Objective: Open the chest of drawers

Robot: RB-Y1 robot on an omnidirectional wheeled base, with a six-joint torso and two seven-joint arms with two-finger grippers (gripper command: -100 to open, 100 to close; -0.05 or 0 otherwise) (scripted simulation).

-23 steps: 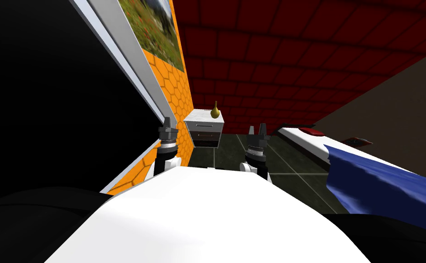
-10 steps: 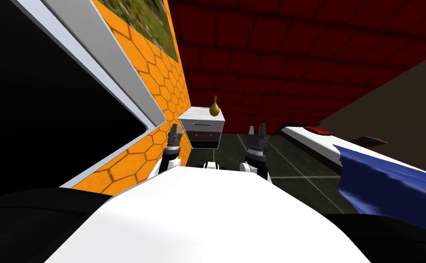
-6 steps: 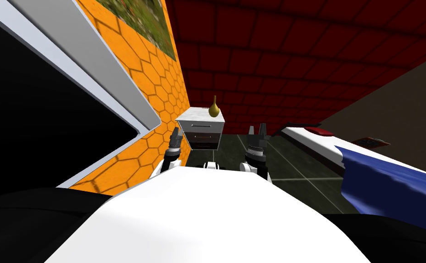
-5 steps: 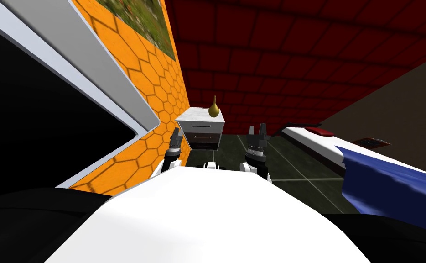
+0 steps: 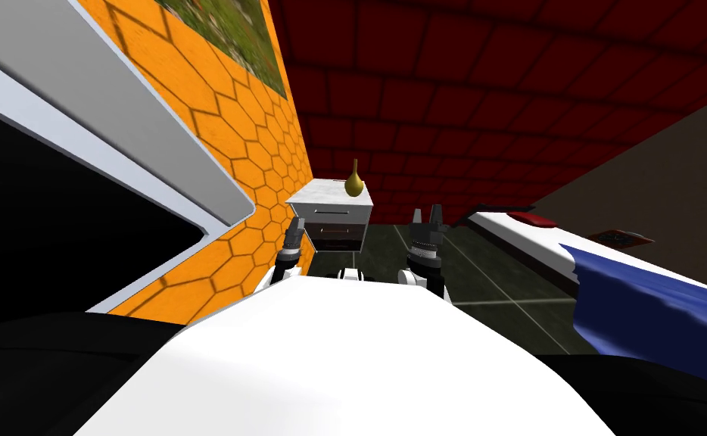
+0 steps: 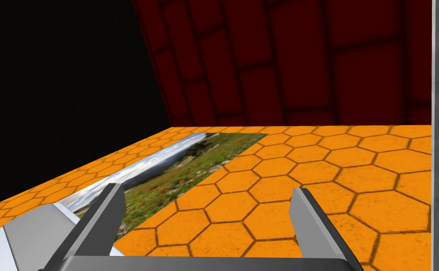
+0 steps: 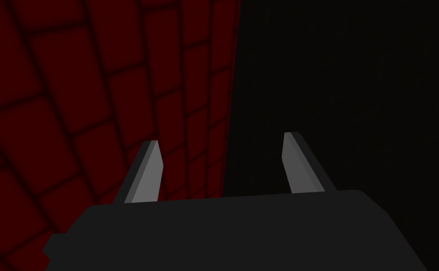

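Moved nearer chest of drawers, jaws apart

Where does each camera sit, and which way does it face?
Head: on the head, looking down at the white-topped chest of drawers past left gripper and right gripper.
Left wrist: on that hand, fingers open, facing the orange hexagon wall.
Right wrist: likewise, fingers open, facing the dark red wall.
Head and left wrist share the landscape picture.
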